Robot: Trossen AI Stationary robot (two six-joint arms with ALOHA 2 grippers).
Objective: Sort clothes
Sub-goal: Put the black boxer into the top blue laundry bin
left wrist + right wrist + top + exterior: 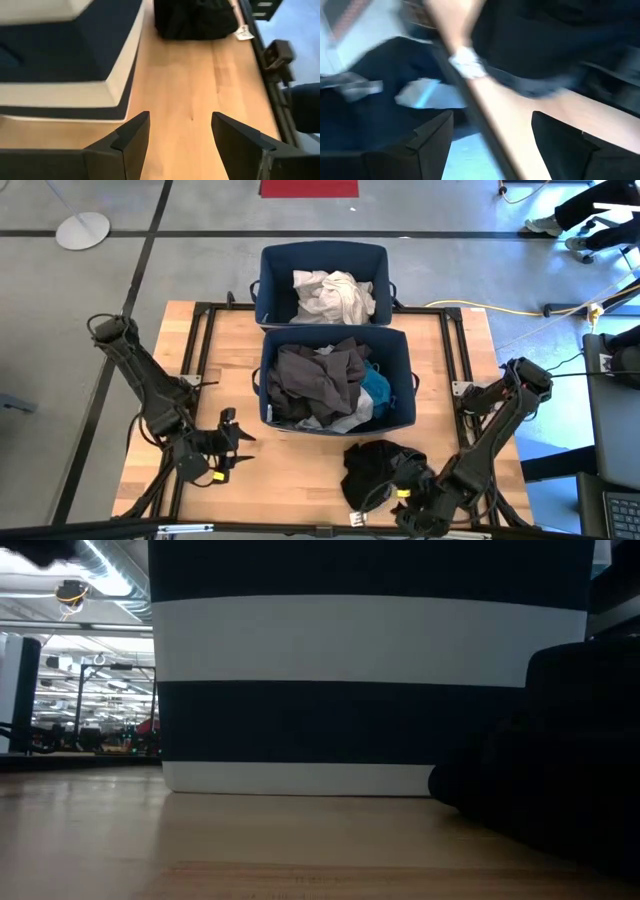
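A black garment (372, 468) lies crumpled on the table's near right, in front of the near navy bin (405, 380). It also shows in the low view (560, 760) and the left wrist view (195, 17), with a white tag (244, 32) at its near edge. The near bin holds dark grey, black, white and turquoise clothes (325, 385). The far bin (270, 280) holds white clothes (335, 295). My right gripper (405, 498) is open at the garment's near edge (492, 135), with nothing between its fingers. My left gripper (232, 442) is open and empty at the near left (180, 135).
The near bin's striped wall (370, 690) fills the low view. A black frame (200, 330) rims the table. Bare wood (290, 470) and the black garment lie between my two grippers. A person's legs (590, 210) show on the floor far right.
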